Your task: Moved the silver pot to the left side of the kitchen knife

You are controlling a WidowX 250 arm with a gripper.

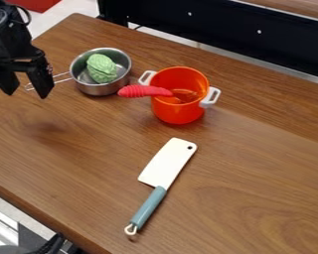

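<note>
Though upright, orange pot [178, 112] near knife [167, 163]

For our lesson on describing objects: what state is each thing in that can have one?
Gripper: open
Silver saucepan: upright, uncovered, holding a green textured item
Orange pot: upright, uncovered
Red-handled utensil: set in the orange pot, handle over its rim
Cleaver: lying flat on the table
</note>
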